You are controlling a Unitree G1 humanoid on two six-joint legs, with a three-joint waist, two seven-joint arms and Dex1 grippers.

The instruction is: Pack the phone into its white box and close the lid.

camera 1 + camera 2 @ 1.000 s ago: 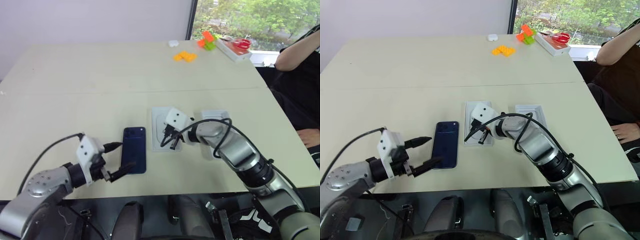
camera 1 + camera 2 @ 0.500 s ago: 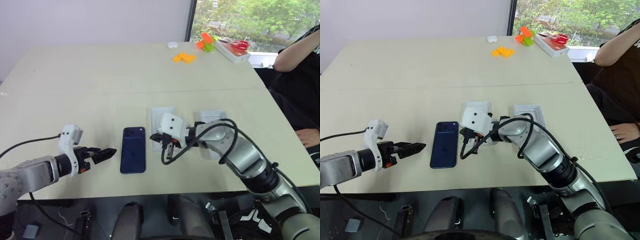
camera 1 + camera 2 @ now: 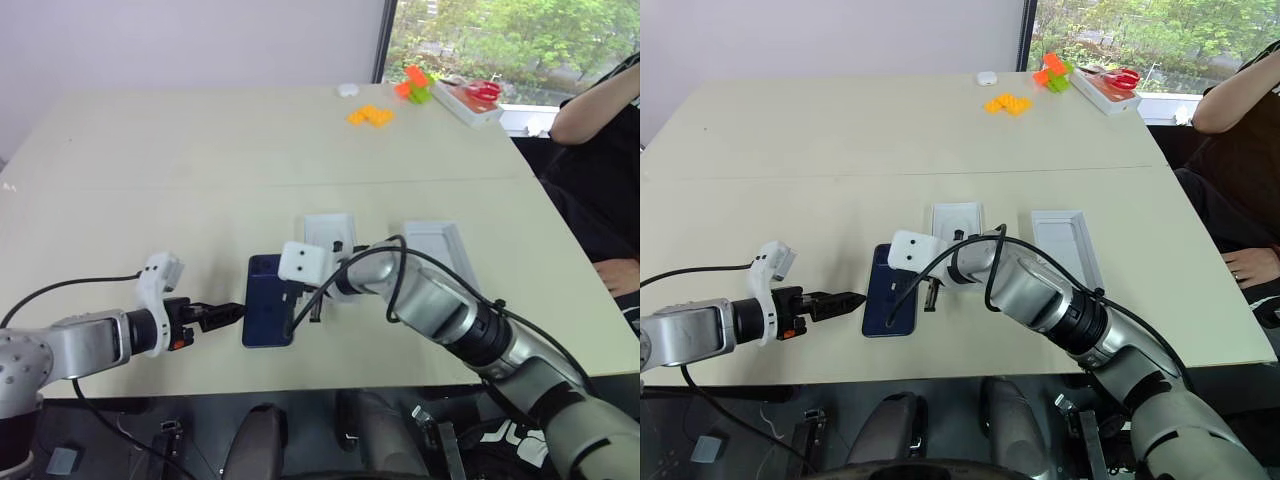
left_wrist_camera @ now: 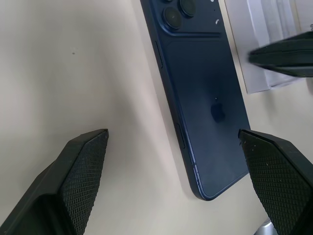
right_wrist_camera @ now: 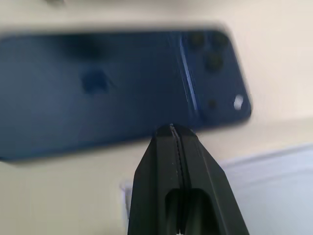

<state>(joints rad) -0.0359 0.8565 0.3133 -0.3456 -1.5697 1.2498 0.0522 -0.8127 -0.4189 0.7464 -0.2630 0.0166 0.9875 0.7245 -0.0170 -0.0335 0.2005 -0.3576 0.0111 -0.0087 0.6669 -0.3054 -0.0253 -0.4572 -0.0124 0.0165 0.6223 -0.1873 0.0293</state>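
The dark blue phone point(image 3: 262, 310) lies back up near the table's front edge, camera bump at its far end. My left gripper point(image 3: 232, 311) is open just left of it, low over the table, and its fingers point(image 4: 78, 166) straddle the phone's near left corner without touching. My right gripper point(image 5: 172, 131) is shut and empty, its tips over the phone's right edge. The lid point(image 3: 1068, 245) lies inside up to the right, pale grey within. Between it and the phone lies a flat white piece point(image 3: 958, 217). I cannot tell whether this is the white box.
At the far right of the table point(image 3: 150, 180) are orange blocks point(image 3: 370, 113), a green and orange block point(image 3: 415, 82), a small white object point(image 3: 346, 88) and a white tray point(image 3: 455, 103) holding something red. A person's arm point(image 3: 600, 100) rests past the right edge.
My left gripper drew back left, rolled, and now points at the phone's left edge. My right gripper moved left from the flat white piece to the phone.
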